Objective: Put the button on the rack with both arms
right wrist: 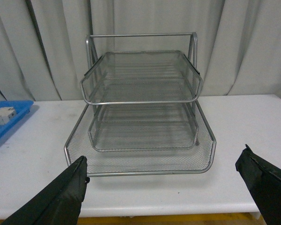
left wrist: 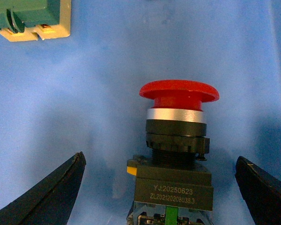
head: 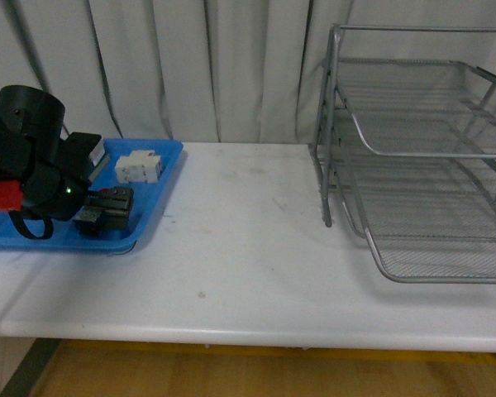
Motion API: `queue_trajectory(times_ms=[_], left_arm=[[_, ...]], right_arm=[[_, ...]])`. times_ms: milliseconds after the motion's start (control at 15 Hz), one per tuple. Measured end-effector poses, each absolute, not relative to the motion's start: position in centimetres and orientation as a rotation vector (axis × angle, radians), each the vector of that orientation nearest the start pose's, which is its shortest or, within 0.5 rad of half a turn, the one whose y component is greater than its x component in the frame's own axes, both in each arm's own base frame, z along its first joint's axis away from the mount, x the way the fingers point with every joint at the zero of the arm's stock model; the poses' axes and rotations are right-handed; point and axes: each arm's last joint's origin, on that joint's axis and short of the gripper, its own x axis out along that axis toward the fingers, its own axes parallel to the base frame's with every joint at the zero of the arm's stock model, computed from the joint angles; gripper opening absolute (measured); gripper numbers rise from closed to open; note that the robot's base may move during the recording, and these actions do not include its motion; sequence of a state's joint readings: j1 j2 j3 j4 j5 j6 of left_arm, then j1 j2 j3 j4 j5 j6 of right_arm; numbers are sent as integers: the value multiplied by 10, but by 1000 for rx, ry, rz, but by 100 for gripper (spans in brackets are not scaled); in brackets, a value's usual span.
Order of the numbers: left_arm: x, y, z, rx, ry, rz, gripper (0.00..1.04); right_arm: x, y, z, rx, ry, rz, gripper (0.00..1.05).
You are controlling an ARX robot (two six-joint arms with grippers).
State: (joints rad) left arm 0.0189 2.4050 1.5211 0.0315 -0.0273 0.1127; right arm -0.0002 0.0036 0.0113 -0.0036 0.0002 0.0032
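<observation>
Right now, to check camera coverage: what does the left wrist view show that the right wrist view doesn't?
Only left wrist: the red mushroom-capped push-button on its black body, flanked by the open left gripper, and a green-and-beige switch block. Only right wrist: the silver wire-mesh two-tier rack, the white table and the open right gripper. Both: the flat blue plastic tray.

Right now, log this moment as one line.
left fingers: open, straddling button on blue tray | right fingers: open, facing rack | button: not yet grasped
</observation>
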Motion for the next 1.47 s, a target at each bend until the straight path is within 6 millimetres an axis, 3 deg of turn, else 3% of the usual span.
queue_trajectory(times_ms=[67, 134, 401, 468, 668, 802, 936, 1069, 1270, 1337, 1470], left_arm=[[483, 11, 55, 105, 852, -7, 98], [483, 12, 55, 104, 848, -9, 91], [483, 11, 54, 105, 850, -9, 43], [483, 11, 54, 105, 849, -8, 38], [473, 11, 65, 117, 816, 16, 37], [462, 7, 96, 105, 727, 3, 37], [434, -4, 154, 79, 566, -23, 37], [388, -13, 191, 34, 469, -49, 37], [294, -20, 200, -7, 476, -53, 37], [273, -19, 207, -25, 442, -50, 37], [254, -17, 212, -35, 405, -27, 37]], right_arm=[[97, 0, 167, 3, -4, 0, 98], [97, 0, 167, 3, -4, 0, 98], [97, 0, 167, 3, -4, 0, 98], [97, 0, 167, 3, -4, 0, 98], [97, 0, 167, 3, -4, 0, 98], [97, 0, 167, 3, -4, 0, 98], [97, 0, 167, 3, -4, 0, 98], [97, 0, 167, 3, -4, 0, 98], [97, 0, 167, 3, -4, 0, 98], [97, 0, 167, 3, -4, 0, 98], [97, 0, 167, 3, -4, 0, 98]])
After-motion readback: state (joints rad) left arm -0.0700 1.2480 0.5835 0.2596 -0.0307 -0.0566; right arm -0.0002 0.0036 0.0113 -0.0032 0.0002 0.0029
